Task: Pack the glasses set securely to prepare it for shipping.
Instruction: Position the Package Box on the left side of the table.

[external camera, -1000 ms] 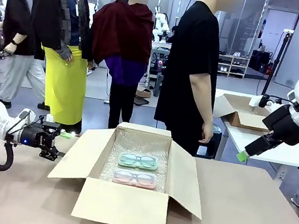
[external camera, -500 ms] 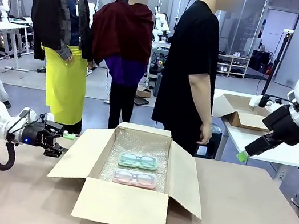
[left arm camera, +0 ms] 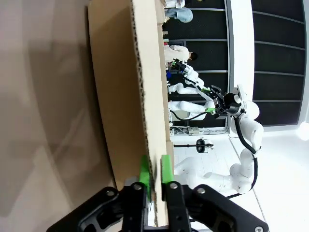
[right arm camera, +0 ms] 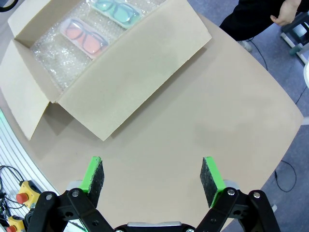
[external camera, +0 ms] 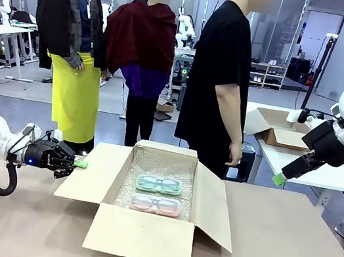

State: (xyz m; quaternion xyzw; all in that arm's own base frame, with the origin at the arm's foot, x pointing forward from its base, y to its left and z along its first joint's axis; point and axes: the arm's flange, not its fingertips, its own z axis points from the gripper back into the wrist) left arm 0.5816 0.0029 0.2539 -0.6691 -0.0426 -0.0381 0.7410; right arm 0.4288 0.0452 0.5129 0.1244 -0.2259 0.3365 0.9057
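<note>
Table [external camera: 283, 254] holds open box [external camera: 140, 233] w/ bubble wrap, green [external camera: 159, 184] + pink glasses [external camera: 155, 204]; left tool [external camera: 79, 163] clamped on flap [external camera: 94, 171], right tool [right arm camera: 153, 176] apart.

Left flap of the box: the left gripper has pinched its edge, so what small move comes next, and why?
Probably swing the left flap up and inward over the box. The left gripper pinches its edge, both glasses already lie inside on bubble wrap, and all flaps are open.
</note>
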